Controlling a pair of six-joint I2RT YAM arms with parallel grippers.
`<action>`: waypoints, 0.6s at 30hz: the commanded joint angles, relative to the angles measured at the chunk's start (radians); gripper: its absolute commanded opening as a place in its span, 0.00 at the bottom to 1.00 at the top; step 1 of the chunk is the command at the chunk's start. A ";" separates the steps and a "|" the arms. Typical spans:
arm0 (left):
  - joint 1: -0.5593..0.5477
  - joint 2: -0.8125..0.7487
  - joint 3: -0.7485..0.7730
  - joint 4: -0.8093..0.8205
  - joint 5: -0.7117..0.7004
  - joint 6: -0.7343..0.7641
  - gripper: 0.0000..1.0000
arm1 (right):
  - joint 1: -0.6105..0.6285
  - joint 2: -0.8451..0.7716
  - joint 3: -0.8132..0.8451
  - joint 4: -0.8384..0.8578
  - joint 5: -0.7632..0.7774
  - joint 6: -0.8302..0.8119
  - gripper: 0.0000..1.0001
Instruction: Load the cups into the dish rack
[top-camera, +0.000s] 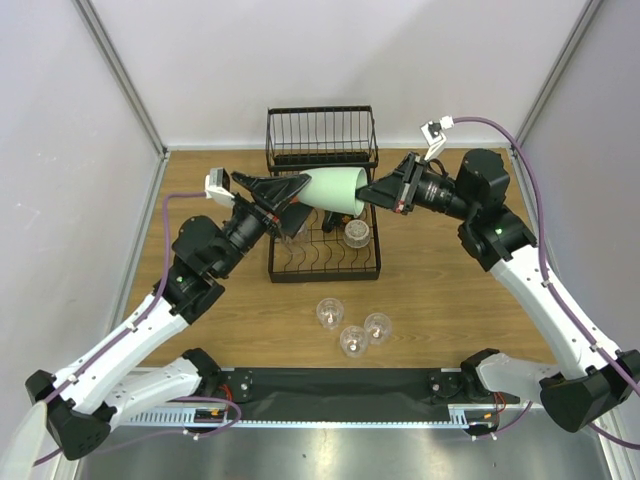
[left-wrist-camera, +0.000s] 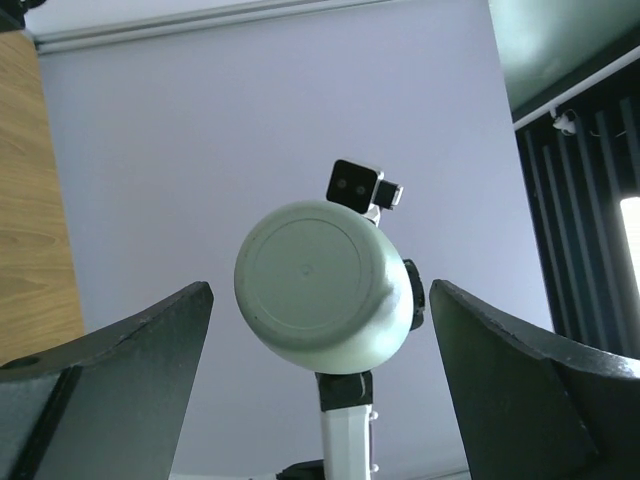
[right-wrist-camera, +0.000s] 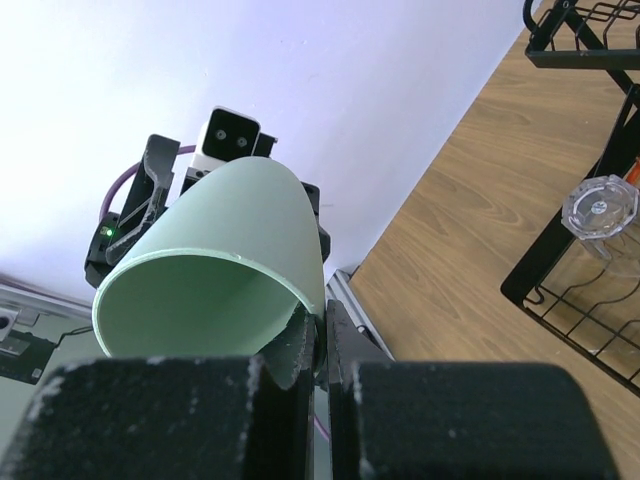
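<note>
My right gripper (top-camera: 366, 196) pinches the rim of the mint-green cup (top-camera: 335, 190), tipped sideways above the black wire dish rack (top-camera: 322, 268) by the far edge. Two clear tumblers sit inside; three tumblers (top-camera: 353, 341) stand toward the near edge.

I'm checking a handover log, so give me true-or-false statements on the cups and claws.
1. The right claw pinches the green cup by its rim. True.
2. The left claw is shut on the cup. False: it is open, with the cup's base between its spread fingers.
3. Three glasses stand on the table. True.
4. The rack holds nothing. False: two glasses sit in it.
</note>
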 joint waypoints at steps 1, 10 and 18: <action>-0.011 0.000 -0.013 0.074 0.002 -0.058 0.94 | 0.017 -0.003 -0.001 0.082 -0.019 0.013 0.00; -0.015 0.019 -0.042 0.155 0.015 -0.090 0.81 | 0.034 0.009 -0.012 0.082 -0.030 0.015 0.00; -0.014 0.023 -0.050 0.180 0.031 -0.078 0.09 | 0.038 0.043 0.034 -0.002 -0.013 -0.022 0.15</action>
